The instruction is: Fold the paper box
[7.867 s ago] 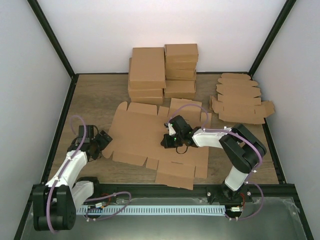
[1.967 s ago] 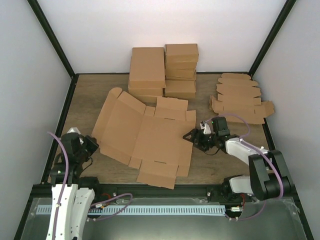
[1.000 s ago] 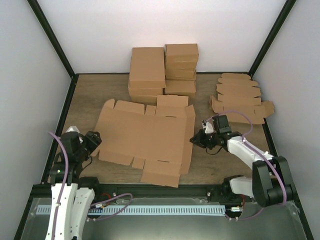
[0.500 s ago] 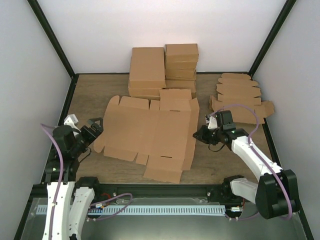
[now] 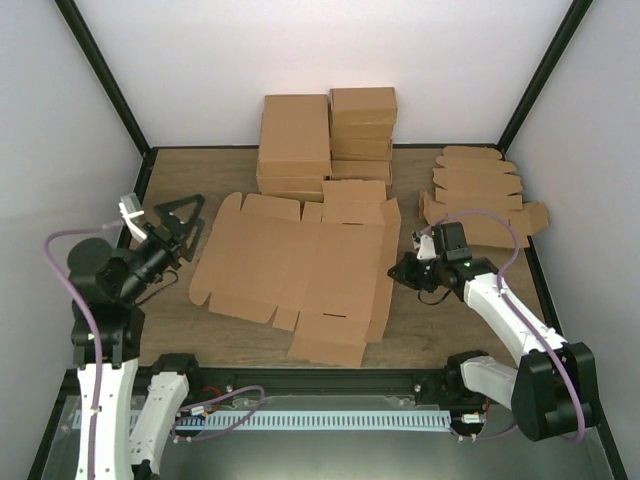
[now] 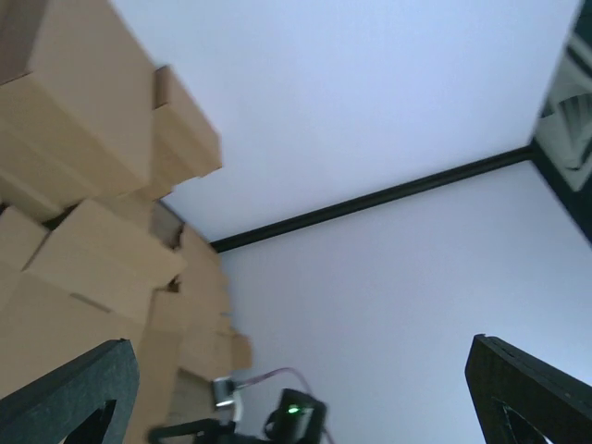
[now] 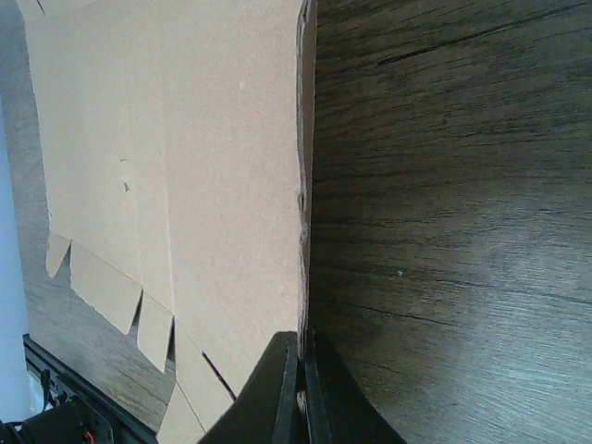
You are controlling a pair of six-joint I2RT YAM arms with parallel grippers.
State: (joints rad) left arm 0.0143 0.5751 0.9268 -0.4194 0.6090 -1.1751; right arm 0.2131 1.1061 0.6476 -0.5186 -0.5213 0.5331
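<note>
The paper box [image 5: 300,268] lies spread out as one large flat brown sheet in the middle of the table. My right gripper [image 5: 402,272] is shut on its right edge, which tilts up a little off the wood. In the right wrist view the two fingertips [image 7: 289,388] pinch the thin cardboard edge of the paper box [image 7: 185,166]. My left gripper [image 5: 185,218] hangs open in the air to the left of the sheet, touching nothing. In the left wrist view the left gripper [image 6: 296,398] has its fingers [image 6: 65,393] wide apart with nothing held between them.
Stacks of folded brown boxes [image 5: 325,140] stand at the back, behind the sheet. Smaller flat blanks with rounded tabs [image 5: 480,200] lie at the back right. White walls with black frame posts close in the wooden table [image 5: 180,180] on three sides.
The left gripper has risen up and back. The sheet has shifted and turned slightly. The right gripper stays clamped on the right edge.
</note>
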